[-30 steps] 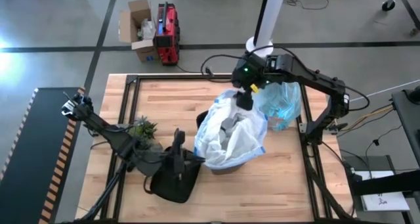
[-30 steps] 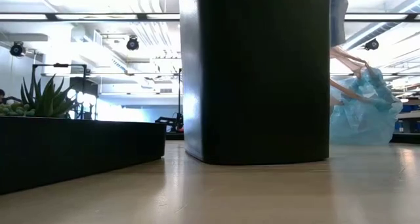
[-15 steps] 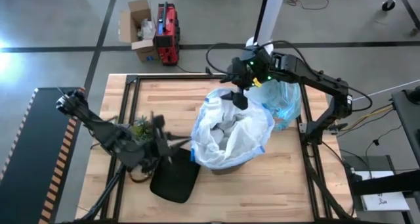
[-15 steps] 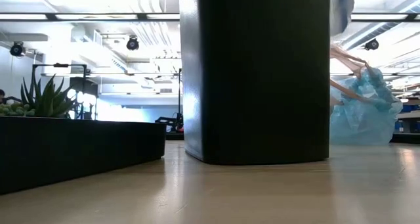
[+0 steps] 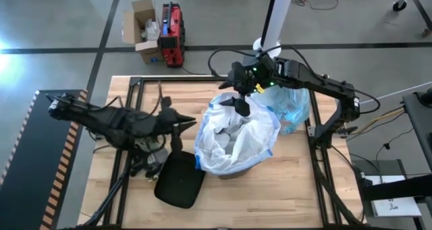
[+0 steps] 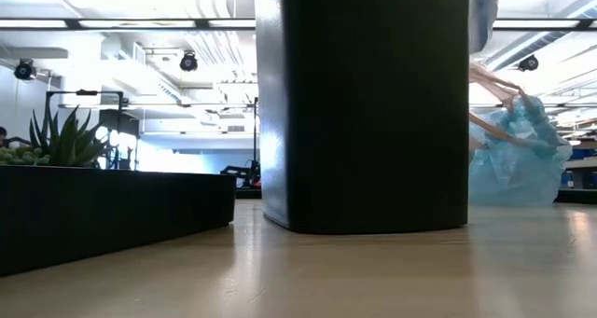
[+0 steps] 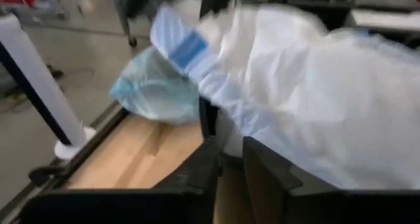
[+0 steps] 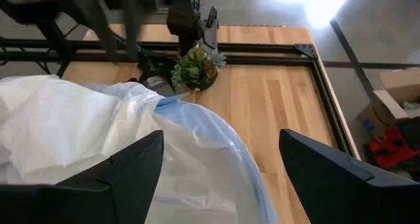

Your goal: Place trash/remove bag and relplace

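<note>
A black bin [image 6: 364, 103] stands mid-table, with a white translucent bag [image 5: 236, 139] draped over and into it. Grey shapes show inside it; I cannot tell whether they are trash. The light-blue bag [image 5: 291, 107] lies crumpled on the table beyond the bin, toward the right. My left gripper [image 5: 185, 125] is left of the bin, pointing at it, its fingers [image 7: 210, 165] a narrow gap apart with nothing between. My right gripper [image 5: 239, 103] hangs wide open over the white bag's far rim [image 8: 197, 119], its fingers on either side above it.
A black lid [image 5: 179, 187] lies flat near the front left of the bin. A small green plant [image 8: 195, 66] stands left of the bin, under my left arm. Black frame rails [image 5: 317, 156] run along the table's edges. Bare wood lies near the front right.
My left gripper has swung from the bin's near-left side, by the lid, toward the table's far edge, rolling as it went, and now points at the bin's left side. My right gripper has shifted a little leftward over the rim and tipped. The white bag's mouth has spread slightly.
</note>
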